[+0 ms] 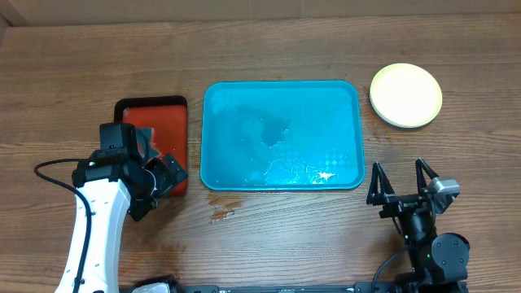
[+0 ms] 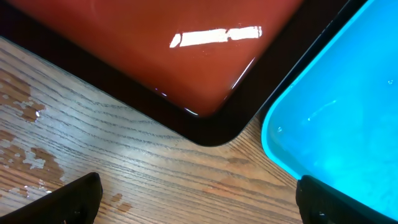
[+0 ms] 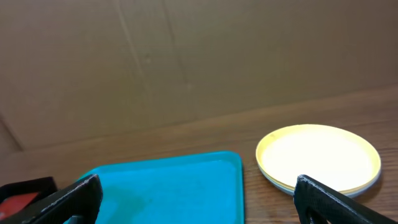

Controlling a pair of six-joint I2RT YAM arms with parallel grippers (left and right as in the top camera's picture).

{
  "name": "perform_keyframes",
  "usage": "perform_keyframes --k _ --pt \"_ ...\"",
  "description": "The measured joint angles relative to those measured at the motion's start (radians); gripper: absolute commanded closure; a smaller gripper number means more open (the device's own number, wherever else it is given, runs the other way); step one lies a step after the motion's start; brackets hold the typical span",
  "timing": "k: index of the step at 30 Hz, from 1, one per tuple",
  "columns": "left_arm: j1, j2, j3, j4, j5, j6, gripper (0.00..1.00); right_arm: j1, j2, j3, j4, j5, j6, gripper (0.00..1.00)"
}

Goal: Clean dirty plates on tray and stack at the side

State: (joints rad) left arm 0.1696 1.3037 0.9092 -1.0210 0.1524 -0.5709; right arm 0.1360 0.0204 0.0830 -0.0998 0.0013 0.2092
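A wooden table (image 1: pixel 269 244) seen from above. The turquoise tray (image 1: pixel 282 134) lies in the middle, its long axis running left to right, and its floor glistens wet. The plates (image 1: pixel 405 95) sit stacked on the wood just beyond the tray's far right corner, a pale yellow one on top. From the wrist view a paler rim seems to show beneath, though the count is hard to make out.

The right gripper (image 1: pixel 399 167) hovers near the tray's near right corner, its jaws spread wide and pointing toward the plates, which lie well ahead of them.

The left gripper (image 2: pixel 199 190) has its jaws spread wide over damp wood. It sits at the near corner of a red tray (image 2: pixel 186 56), with the turquoise tray's rounded corner just inside its right finger.
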Motion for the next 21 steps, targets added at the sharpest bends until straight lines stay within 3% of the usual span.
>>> perform_keyframes --k 11,17,21 --pt "0.000 0.000 0.000 0.000 0.000 0.000 0.00 -0.053 -0.006 -0.059 0.130 0.006 0.000 0.00" --pt "0.000 0.000 0.000 0.000 0.000 0.000 0.00 -0.056 -0.007 -0.064 0.119 0.006 0.000 0.00" --pt "0.000 0.000 0.000 0.000 0.000 0.000 0.00 -0.056 -0.007 -0.064 0.014 0.006 0.000 0.00"
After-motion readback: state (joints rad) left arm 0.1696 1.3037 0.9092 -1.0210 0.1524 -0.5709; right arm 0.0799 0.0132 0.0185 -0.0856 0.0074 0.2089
